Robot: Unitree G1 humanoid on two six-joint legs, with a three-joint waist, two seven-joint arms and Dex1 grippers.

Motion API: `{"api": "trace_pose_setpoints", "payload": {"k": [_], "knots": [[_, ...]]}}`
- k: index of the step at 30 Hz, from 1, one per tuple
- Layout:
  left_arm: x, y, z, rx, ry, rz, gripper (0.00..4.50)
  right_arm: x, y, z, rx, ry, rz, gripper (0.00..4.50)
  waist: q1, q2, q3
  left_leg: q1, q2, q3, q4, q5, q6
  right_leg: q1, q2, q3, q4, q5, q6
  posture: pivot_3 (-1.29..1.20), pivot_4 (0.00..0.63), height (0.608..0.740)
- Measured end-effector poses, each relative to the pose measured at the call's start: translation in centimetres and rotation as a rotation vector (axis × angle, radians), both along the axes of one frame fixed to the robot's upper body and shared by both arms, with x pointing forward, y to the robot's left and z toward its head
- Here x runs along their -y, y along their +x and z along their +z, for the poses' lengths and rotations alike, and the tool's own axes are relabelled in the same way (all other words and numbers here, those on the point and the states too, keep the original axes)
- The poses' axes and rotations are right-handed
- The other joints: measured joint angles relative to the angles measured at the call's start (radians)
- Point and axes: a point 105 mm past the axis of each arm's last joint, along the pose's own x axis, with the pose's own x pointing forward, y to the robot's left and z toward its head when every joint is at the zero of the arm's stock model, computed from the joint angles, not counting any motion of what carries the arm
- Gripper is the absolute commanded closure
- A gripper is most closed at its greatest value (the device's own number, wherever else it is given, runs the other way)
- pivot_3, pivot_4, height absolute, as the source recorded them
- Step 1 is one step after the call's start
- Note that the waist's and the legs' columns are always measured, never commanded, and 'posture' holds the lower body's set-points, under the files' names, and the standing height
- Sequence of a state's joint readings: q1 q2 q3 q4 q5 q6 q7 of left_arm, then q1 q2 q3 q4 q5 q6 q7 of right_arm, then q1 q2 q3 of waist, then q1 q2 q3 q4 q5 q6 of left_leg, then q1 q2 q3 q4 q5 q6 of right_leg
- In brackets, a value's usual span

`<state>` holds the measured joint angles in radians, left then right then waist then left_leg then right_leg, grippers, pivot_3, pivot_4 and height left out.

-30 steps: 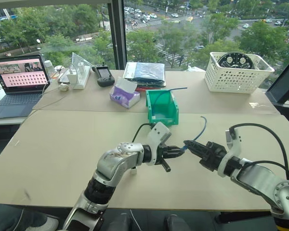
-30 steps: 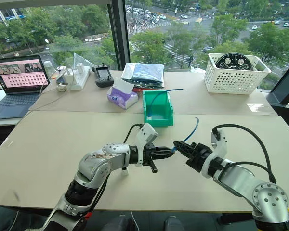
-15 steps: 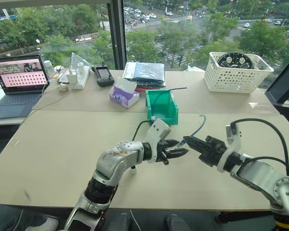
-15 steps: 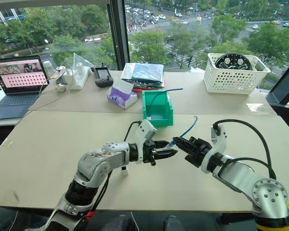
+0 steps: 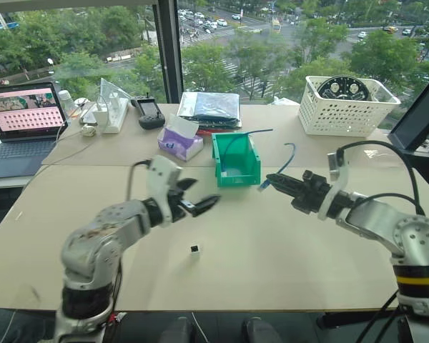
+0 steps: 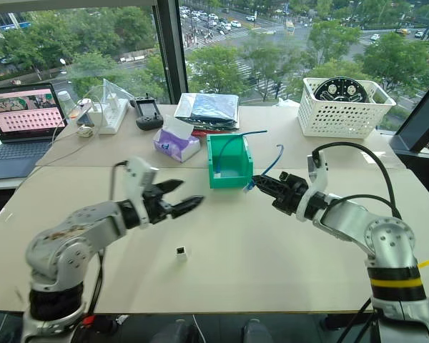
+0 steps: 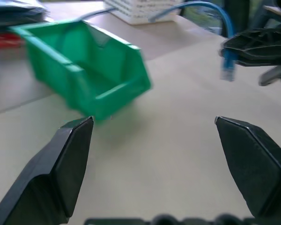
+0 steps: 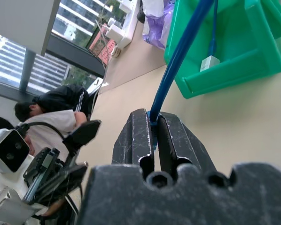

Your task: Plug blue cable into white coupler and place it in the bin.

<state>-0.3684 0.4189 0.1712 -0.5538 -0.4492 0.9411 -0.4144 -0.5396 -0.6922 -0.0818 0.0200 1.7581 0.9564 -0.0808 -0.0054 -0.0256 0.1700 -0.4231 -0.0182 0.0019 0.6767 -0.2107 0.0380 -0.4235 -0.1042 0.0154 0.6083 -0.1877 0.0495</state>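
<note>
The right end effector (image 5: 272, 179) has its two black fingers clamped on the thin light-blue cable (image 5: 289, 153), which arcs up and back from the fingertips; a small plug shows at the tip just ahead of them. Just beyond that tip stands the bright green plastic bin (image 5: 237, 158), on the beige tabletop (image 5: 286, 250), with another blue cord and a white plug inside. The left end effector (image 5: 200, 204) hangs above the tabletop with its fingers spread wide, holding nothing. The tiny white cube-shaped coupler (image 5: 194, 249) sits on the tabletop below the left end effector, apart from it.
</note>
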Motion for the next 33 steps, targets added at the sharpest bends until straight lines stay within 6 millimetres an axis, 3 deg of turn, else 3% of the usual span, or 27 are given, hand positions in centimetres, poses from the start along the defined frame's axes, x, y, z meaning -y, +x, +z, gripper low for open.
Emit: {"api": "trace_pose_setpoints", "payload": {"k": [3,9,12,14,17,20,23,28,33], "knots": [[-3.3,0.3,0.6,0.102,0.021,0.183,0.03,-0.7,0.7,-0.2,0.002,-0.012,0.049,4.50,0.007,0.000,0.000,0.000,0.000,0.000,0.000,0.000,0.000,0.000,-0.001,0.000,-0.001,0.000,0.000,0.00,0.150,0.740],[-5.6,-1.5,-1.6,0.083,-0.020,0.279,0.03,-1.5,0.5,0.1,0.038,-0.058,0.155,4.50,0.014,0.000,0.000,-0.002,0.000,0.000,0.000,-0.001,0.001,0.000,-0.002,0.000,-0.003,0.001,0.001,0.00,0.150,0.740],[-6.7,-3.8,-3.1,0.065,-0.005,0.304,0.03,-1.2,0.1,0.1,0.047,-0.105,0.194,4.50,0.011,0.000,0.000,-0.002,0.000,0.001,-0.001,-0.001,0.001,-0.001,-0.003,0.000,-0.004,0.001,0.001,0.00,0.150,0.740],[-6.2,-6.1,-4.8,0.009,-0.017,0.257,0.03,-0.8,0.1,0.7,0.067,-0.138,0.209,4.50,0.008,0.000,0.000,-0.002,0.000,0.002,-0.002,-0.001,0.000,-0.001,-0.004,0.000,-0.006,-0.002,-0.005,0.00,0.150,0.740],[-5.3,-7.9,-5.8,-0.024,-0.060,0.210,0.03,-1.0,0.0,1.1,0.089,-0.159,0.234,4.50,0.010,-0.001,0.000,-0.001,0.001,0.002,-0.002,-0.001,0.000,0.000,-0.004,-0.001,-0.007,-0.002,-0.007,0.00,0.150,0.740],[-3.3,-10.3,-7.9,-0.096,-0.092,0.155,0.03,-1.1,-0.1,1.0,0.096,-0.177,0.249,4.50,0.011,-0.001,0.000,-0.002,0.001,0.003,-0.002,-0.002,0.000,0.000,-0.004,-0.001,-0.009,-0.002,-0.005,0.00,0.150,0.740],[-2.1,-11.1,-9.1,-0.150,-0.110,0.124,0.03,-1.2,-0.2,0.7,0.096,-0.192,0.256,4.50,0.015,-0.001,0.000,-0.002,0.001,0.002,-0.002,-0.001,0.000,-0.001,-0.004,-0.001,-0.010,-0.003,-0.004,0.00,0.150,0.740],[0.3,-11.8,-9.4,-0.229,-0.188,0.012,0.03,-0.4,-1.2,-0.3,0.071,-0.211,0.244,4.50,0.016,-0.001,0.000,-0.003,0.001,0.002,-0.002,-0.002,0.001,0.000,-0.004,-0.002,-0.011,-0.003,-0.002,0.00,0.150,0.740],[1.5,-10.9,-10.0,-0.297,-0.143,-0.043,0.03,0.2,-1.8,0.0,0.073,-0.222,0.216,4.50,0.014,0.000,0.000,-0.002,0.001,0.002,-0.002,-0.002,0.001,0.001,-0.003,-0.002,-0.011,-0.004,0.000,0.00,0.150,0.740]]}}
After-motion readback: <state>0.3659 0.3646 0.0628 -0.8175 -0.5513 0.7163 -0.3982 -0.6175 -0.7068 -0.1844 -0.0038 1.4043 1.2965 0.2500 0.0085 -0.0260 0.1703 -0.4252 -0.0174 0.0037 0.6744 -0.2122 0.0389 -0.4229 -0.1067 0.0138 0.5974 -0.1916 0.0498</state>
